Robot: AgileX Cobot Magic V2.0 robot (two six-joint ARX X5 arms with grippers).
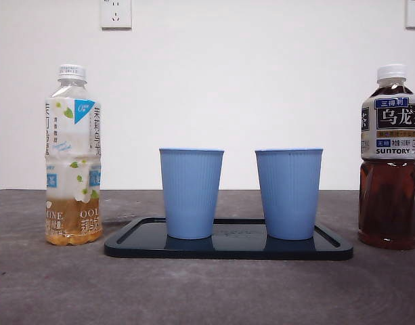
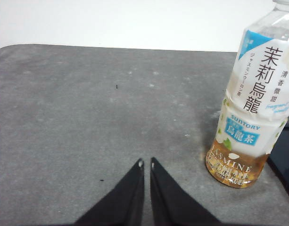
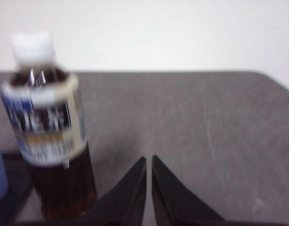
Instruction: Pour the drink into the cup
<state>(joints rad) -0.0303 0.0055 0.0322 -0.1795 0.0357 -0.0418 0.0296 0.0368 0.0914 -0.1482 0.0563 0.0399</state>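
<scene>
The left gripper (image 2: pixel 145 163) is seen with fingers (image 2: pixel 135 188) pressed together, nothing held; the jasmine tea bottle (image 2: pixel 252 108) stands just beside it, capped, nearly empty. The right gripper (image 3: pixel 149 160) is likewise closed and empty; the oolong tea bottle (image 3: pixel 52 141) stands near, capped, well filled. Two blue cups, the left cup (image 1: pixel 191 193) and the right cup (image 1: pixel 289 193), are set upright on a dark tray (image 1: pixel 329 252) on the grey surface (image 1: pixel 207 291), between the bottles. Risks are judged as follows: both caps are on, so nothing can be poured until one is removed; the light cups could be toppled by a bottle neck; the intended bottle is not specified.
</scene>
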